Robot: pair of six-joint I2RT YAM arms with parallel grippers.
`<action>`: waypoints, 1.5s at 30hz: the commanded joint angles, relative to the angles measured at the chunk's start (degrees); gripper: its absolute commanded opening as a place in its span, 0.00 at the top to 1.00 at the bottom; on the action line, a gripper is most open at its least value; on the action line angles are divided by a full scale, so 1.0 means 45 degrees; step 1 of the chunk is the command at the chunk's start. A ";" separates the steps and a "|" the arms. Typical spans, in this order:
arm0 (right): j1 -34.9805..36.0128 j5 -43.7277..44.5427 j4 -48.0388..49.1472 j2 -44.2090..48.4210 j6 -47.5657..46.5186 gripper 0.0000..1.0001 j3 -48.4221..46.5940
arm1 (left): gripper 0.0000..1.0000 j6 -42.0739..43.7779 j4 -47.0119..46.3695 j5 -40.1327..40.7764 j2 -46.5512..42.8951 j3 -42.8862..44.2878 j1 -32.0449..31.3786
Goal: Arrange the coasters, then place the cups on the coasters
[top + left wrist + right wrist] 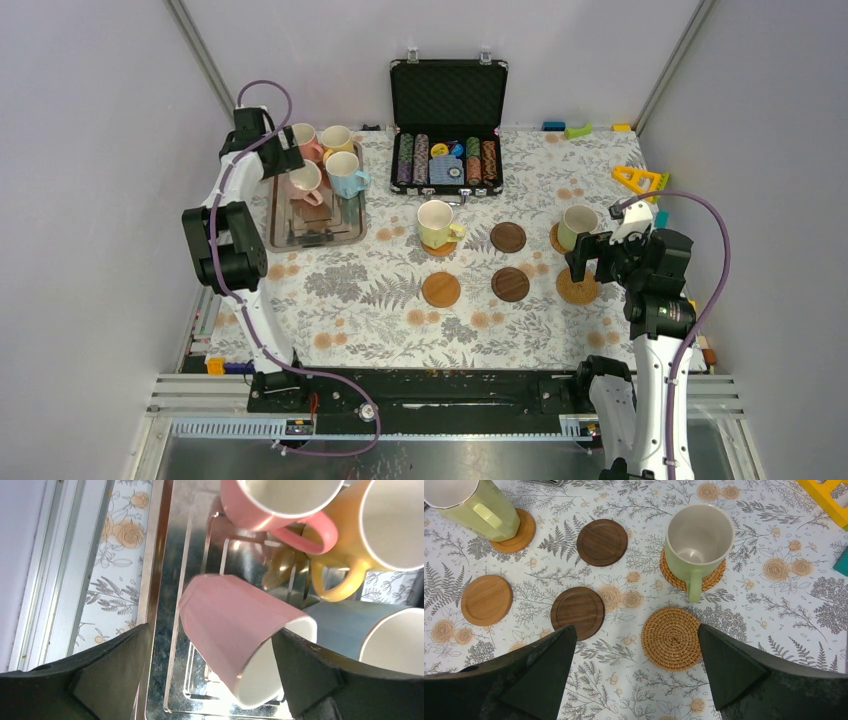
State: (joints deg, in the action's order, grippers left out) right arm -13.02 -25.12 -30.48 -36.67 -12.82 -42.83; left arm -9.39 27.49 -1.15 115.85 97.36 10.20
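Tray (335, 232) holds mugs (345, 175); open case (447, 92) holds rows of poker chips (421, 158).

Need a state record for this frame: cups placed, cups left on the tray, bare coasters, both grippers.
cups_on_coasters: 2; pale yellow mug, pale green mug
cups_on_tray: 4 on the metal tray; far pink mug, near pink mug, yellow mug, light blue mug
bare_coasters: 4; far dark coaster, near dark coaster, tan wood coaster, woven coaster
left gripper: open, fingers either side of the near pink mug
right gripper: open, above the bare woven coaster
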 commanded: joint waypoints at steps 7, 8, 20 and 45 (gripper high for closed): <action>-0.0018 -0.0237 0.0349 0.0042 -0.0023 0.00 -0.0004 | 0.08 -0.0348 0.0003 0.0602 0.0716 0.2522 0.0097; -0.0018 -0.0237 0.0348 0.0025 -0.0022 0.00 0.0000 | 0.08 -0.0310 -0.0014 0.0613 0.0695 0.2456 0.0097; -0.0018 -0.0278 0.0343 -0.0029 0.0021 0.00 -0.0021 | 0.10 0.1774 -0.1818 -0.0619 -0.1487 -0.1264 -0.0925; -0.0017 -0.0393 0.0328 -0.0155 0.0123 0.00 -0.0030 | 0.12 -0.0587 -0.0501 0.1235 -0.3813 -0.2207 -0.4131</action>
State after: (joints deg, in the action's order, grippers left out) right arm -13.02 -25.19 -30.48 -37.47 -12.78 -42.83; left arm -8.78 20.08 -5.34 100.31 81.82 -3.68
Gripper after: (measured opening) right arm 0.994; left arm 0.876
